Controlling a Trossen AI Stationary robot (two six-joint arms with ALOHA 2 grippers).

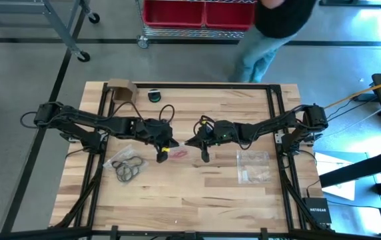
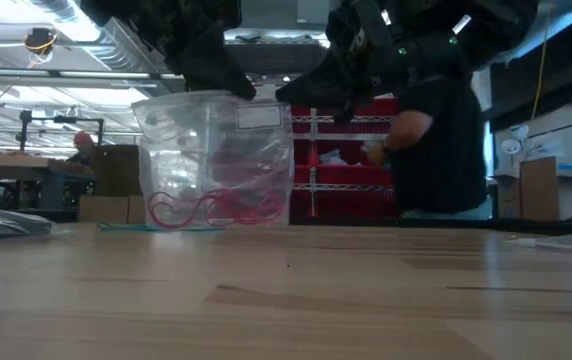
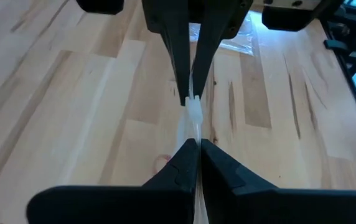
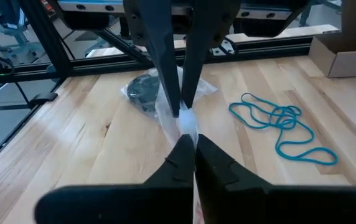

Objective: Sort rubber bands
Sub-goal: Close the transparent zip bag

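Note:
A clear zip bag (image 2: 216,150) stands on the table's middle with red rubber bands (image 2: 216,210) in its bottom. My left gripper (image 1: 168,143) and my right gripper (image 1: 189,142) face each other above it, both shut on its top. Teal rubber bands (image 4: 284,127) lie loose on the wood beyond the bag, toward the far edge. Black rubber bands (image 1: 129,168) lie in another clear bag (image 1: 120,160) on the table, near-left of my left gripper. My left gripper pinches the zip bag's top edge (image 3: 193,115) between its two fingers, coming from the table's left and slanting down. The bag hangs below the fingers with its bottom (image 2: 216,224) on the table. My right gripper pinches the same top edge (image 4: 187,121) right beside the left fingertips (image 4: 178,102), coming from the table's right and slanting slightly down. The clear plastic bunches between the two pairs of fingers.
A third clear bag (image 1: 252,167) lies flat to the near right. A cardboard box (image 1: 120,88) and a small dark round thing (image 1: 154,95) sit at the far edge. A person (image 1: 277,20) stands beyond the far edge by red bins (image 1: 197,12).

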